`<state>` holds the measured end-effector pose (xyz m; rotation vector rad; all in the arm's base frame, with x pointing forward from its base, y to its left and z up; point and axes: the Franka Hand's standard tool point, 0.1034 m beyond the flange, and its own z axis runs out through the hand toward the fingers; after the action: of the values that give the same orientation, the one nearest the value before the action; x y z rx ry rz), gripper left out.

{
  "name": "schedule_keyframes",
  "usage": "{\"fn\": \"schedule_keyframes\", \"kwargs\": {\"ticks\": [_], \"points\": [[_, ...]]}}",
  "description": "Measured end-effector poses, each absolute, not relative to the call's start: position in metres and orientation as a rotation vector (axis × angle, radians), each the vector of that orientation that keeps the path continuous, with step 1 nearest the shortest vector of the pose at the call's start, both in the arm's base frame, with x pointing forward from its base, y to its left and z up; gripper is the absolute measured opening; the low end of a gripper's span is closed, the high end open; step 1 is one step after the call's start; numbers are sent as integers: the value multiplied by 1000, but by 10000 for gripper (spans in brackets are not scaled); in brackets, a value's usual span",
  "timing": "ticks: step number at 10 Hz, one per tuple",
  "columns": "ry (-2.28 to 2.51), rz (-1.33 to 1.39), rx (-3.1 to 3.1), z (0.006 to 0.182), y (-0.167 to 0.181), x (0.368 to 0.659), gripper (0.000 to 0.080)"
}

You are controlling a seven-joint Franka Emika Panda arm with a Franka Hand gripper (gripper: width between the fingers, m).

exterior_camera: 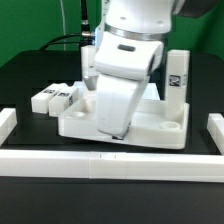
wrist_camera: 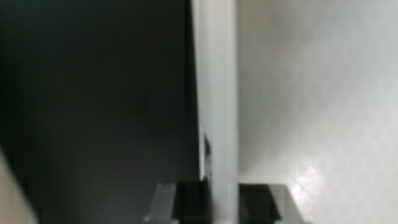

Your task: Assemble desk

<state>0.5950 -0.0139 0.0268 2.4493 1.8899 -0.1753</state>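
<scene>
The white desk panel (exterior_camera: pixel 160 125) lies flat on the black table, with round sockets at its corners. One tagged white leg (exterior_camera: pixel 178 78) stands upright at the panel's far corner on the exterior view's right. Two more legs (exterior_camera: pixel 52 98) lie on the table at the exterior view's left. My gripper (exterior_camera: pixel 112 128) is lowered onto the panel's near edge, its fingertips hidden by the hand. In the wrist view the gripper (wrist_camera: pixel 221 202) straddles the panel's raised rim (wrist_camera: pixel 214 80), with a dark finger (wrist_camera: pixel 183 203) pressed against each side. The jaws are shut on the rim.
Long low white border bars run along the front (exterior_camera: pixel 110 160), the exterior view's left (exterior_camera: pixel 6 124) and right (exterior_camera: pixel 215 132). Another white tagged piece (exterior_camera: pixel 88 60) stands behind the arm, partly hidden. A green backdrop is behind the table.
</scene>
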Motion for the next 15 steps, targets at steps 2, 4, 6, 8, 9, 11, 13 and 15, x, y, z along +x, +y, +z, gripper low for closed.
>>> {"fn": "schedule_keyframes", "kwargs": {"ticks": [2, 4, 6, 8, 9, 11, 13, 15], "points": [[1936, -153, 2404, 23, 1, 616, 63], [1925, -156, 2414, 21, -1, 616, 63], [1922, -157, 2416, 21, -2, 616, 63], [1938, -150, 2407, 21, 7, 620, 63], [1949, -137, 2399, 21, 14, 627, 63], [1984, -142, 2375, 23, 19, 638, 63], [2015, -163, 2353, 22, 24, 640, 63], [2004, -175, 2369, 21, 23, 637, 63]]}}
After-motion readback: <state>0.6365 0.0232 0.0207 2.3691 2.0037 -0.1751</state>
